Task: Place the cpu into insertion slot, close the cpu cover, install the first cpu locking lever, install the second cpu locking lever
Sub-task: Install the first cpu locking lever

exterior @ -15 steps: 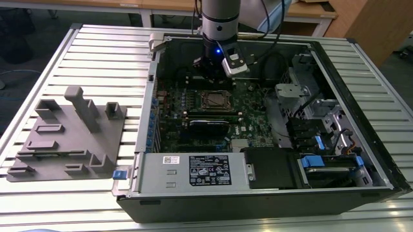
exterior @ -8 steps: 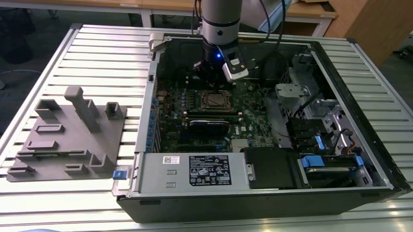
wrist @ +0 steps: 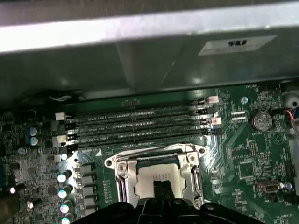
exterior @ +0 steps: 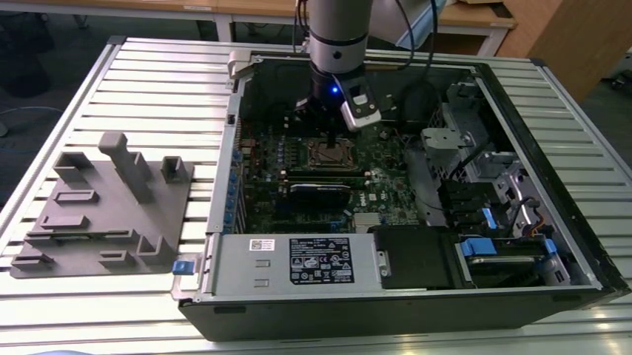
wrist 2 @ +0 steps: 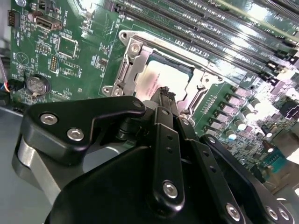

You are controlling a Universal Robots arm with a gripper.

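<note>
Gripper: the black gripper [wrist 2: 164, 95] sits closest to the lens in both wrist views, its fingers drawn narrow with tips together right above the chip; whether they touch it I cannot tell.
Cpu: the cpu [wrist: 156, 172] lies flat in the insertion slot [wrist 2: 184, 70], its pale metal top showing through the frame's window.
Cpu cover: the cpu cover [wrist: 126, 175] lies down flat around the chip, silvery frame framing it on all sides.
Memory slots: long black memory slots [wrist: 140, 126] run in a row just beyond the socket on the green motherboard [wrist: 243, 163].
Coin cell: a round battery [wrist: 260, 120] sits off to one side.
Case: in the exterior view the arm [exterior: 339, 29] reaches down into the open computer case [exterior: 553, 148], with a grey fixture block [exterior: 103, 207] on the slatted table [exterior: 148, 74] at the exterior view's left.
</note>
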